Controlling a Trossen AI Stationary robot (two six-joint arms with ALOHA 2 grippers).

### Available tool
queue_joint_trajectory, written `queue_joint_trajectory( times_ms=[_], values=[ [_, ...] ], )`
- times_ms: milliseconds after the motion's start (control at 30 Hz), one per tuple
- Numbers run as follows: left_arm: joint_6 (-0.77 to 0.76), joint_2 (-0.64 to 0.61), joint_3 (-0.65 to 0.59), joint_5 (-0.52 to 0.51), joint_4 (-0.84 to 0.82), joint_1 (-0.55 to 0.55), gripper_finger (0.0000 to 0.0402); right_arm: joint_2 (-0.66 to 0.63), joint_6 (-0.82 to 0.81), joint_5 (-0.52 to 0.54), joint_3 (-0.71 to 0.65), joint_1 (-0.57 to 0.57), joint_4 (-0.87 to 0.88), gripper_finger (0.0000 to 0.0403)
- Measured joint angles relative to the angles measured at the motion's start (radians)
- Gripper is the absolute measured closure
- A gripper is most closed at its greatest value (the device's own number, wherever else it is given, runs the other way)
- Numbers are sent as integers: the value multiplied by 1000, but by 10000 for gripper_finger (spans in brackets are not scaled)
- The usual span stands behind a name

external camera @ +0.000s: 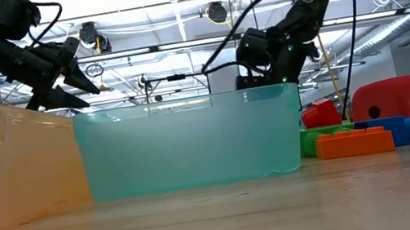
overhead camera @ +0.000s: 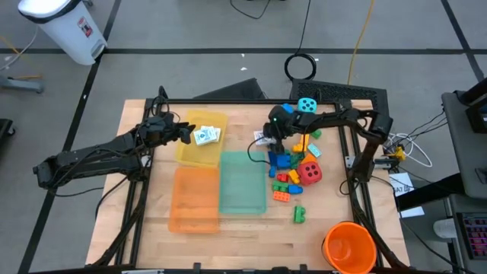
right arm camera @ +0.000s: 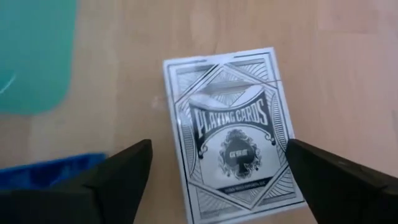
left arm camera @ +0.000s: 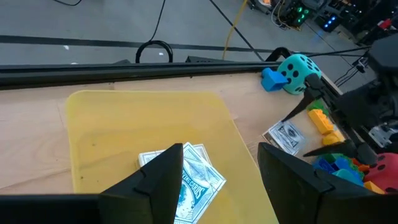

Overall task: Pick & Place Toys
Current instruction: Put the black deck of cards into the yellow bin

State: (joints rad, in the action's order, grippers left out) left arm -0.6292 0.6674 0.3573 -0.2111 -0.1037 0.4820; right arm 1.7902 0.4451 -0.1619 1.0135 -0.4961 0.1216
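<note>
A white deck box printed "Playing Cards" (right arm camera: 231, 130) lies flat on the bare wood, right under the right gripper (right arm camera: 217, 171). The fingers (right arm camera: 118, 171) are spread wide, one on each side of the box and clear of it, gripping nothing. That straddle looks like the set-up for a pinch across the short width, so the step in hand is probably the descent onto the deck.

Outward from there, a corner of the teal tray (overhead camera: 242, 181) shows just beside the deck, and a blue brick sits close to one finger. Beyond the gripper on its other side lies the toy pile: the red die (overhead camera: 310, 173), the teal die (overhead camera: 307, 105) farther toward the table's back edge, and red, orange, yellow and green bricks (overhead camera: 288, 185) bunched between them.

The left gripper (left arm camera: 221, 180) hangs above the yellow tray (overhead camera: 199, 148), fingers apart and empty. Directly below it, two blue-backed card decks (left arm camera: 186, 177) rest inside that tray, one overlapping the other. This suggests the yellow tray is where cards go. The orange tray (overhead camera: 193, 199) lies near this gripper, with nothing visible inside.
</note>
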Motion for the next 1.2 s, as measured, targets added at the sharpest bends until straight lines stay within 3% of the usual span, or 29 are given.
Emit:
queue_joint_trajectory(
  times_ms=[300, 567, 733, 800, 933, 1100, 1200],
  values=[
    [0, 0, 0, 0, 0, 0, 188, 29, -6, 48, -20, -27, -17, 46],
    [3, 0, 0, 0, 0, 0, 188, -67, -65, 118, -28, 31, 48, 46],
    [-1, 0, 0, 0, 0, 0, 188, -116, -41, 358, -27, 80, -25, 46],
    [-1, 0, 0, 0, 0, 0, 188, -121, -35, 400, -24, 88, -51, 46],
    [-2, 0, 0, 1, 0, 0, 188, -128, -48, 380, -25, 91, -16, 46],
    [-4, 3, 0, 2, 0, 0, 188, -111, -63, 188, -25, 44, 26, 46],
    [-5, 14, 0, 1, 1, 0, 188, -92, -41, 156, -25, 8, 24, 46]
  ],
)
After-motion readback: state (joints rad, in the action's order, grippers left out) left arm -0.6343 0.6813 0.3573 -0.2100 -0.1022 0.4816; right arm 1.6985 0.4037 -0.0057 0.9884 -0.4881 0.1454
